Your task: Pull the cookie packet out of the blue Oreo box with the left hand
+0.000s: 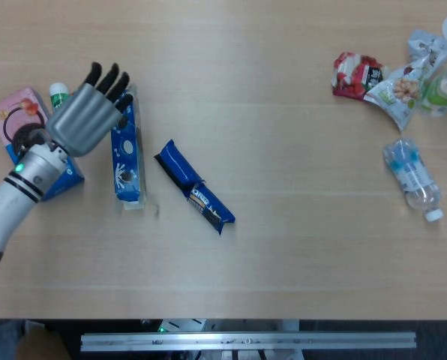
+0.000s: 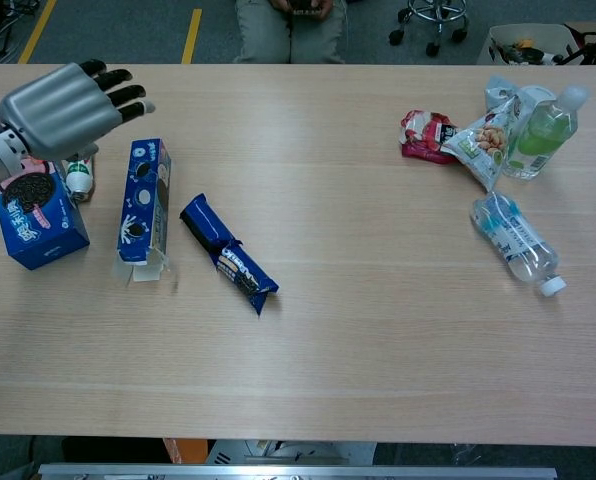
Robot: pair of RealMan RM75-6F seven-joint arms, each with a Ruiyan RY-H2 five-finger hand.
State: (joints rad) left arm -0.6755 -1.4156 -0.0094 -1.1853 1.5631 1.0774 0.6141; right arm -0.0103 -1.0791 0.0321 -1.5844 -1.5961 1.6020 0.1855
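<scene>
The left hand (image 2: 63, 108) hovers above the wooden surface (image 2: 378, 300) with its fingers spread, holding nothing. Just to its right lies the blue Oreo box (image 2: 143, 211), flat, apart from the hand, its near end open. Further right, beside the box, the cookie packet (image 2: 228, 254) lies out on the surface. Beneath the hand sit another cookie box (image 2: 40, 227) and a small white bottle (image 2: 79, 177).

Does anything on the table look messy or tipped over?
Yes. The water bottle lies on its side on the right, not standing. The blue Oreo box lies flat with its near end flap hanging open, and the cookie packet lies loose beside it, not touching. The left hand is open above, holding nothing.
</scene>
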